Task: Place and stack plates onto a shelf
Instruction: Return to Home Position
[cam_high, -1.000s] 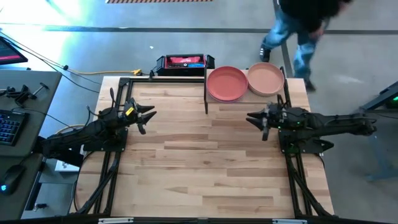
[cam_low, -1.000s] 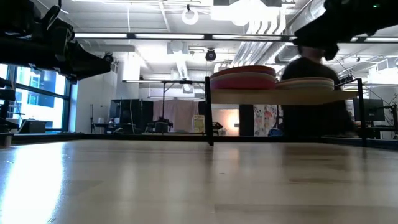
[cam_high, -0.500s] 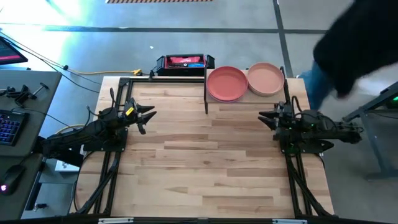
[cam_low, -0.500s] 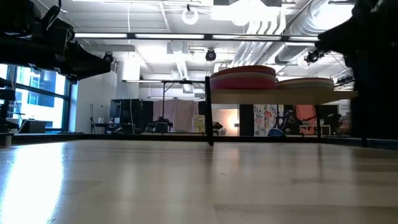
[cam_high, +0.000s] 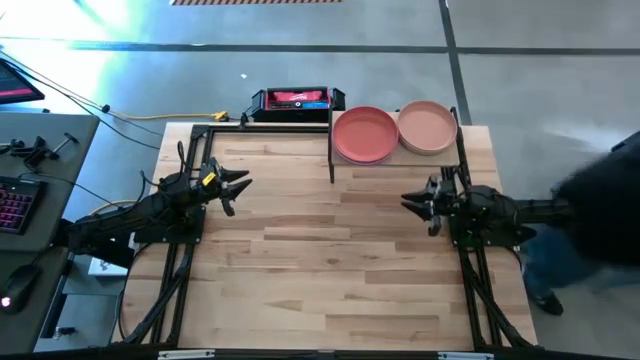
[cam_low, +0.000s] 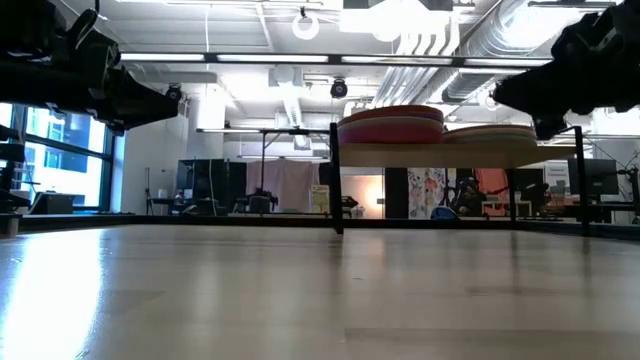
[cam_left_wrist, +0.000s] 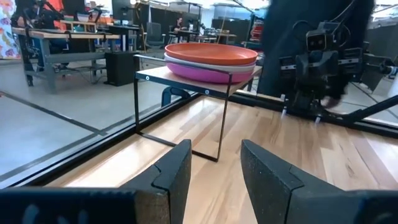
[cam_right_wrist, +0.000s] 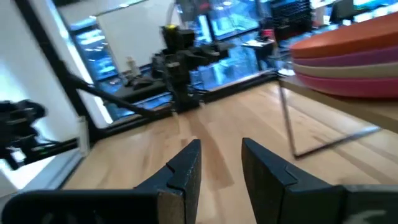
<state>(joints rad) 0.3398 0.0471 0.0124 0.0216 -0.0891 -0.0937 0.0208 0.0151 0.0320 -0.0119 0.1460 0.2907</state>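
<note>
Two stacks of plates rest on the small light-wood shelf (cam_high: 395, 158) at the table's far edge. The left stack (cam_high: 365, 134) has a terracotta red plate on top, the right stack (cam_high: 428, 127) a peach one. In the left wrist view the left stack (cam_left_wrist: 210, 59) shows terracotta over a pale plate and a purple one. My left gripper (cam_high: 235, 187) hovers open and empty at the table's left side, well short of the shelf (cam_left_wrist: 186, 78). My right gripper (cam_high: 415, 203) hovers open and empty at the right side, just in front of the shelf.
A red-and-black box (cam_high: 292, 99) lies beyond the far edge, left of the shelf. A person (cam_high: 600, 220) stands close to the table's right side, beside my right arm. A desk with a keyboard (cam_high: 12, 195) stands to the left. The wood tabletop (cam_high: 320, 270) spreads between the arms.
My right gripper has drawn back toward the table's right edge, then come a little toward the near edge and back leftward, staying open. A person has walked from beyond the far right corner round to the table's right side.
</note>
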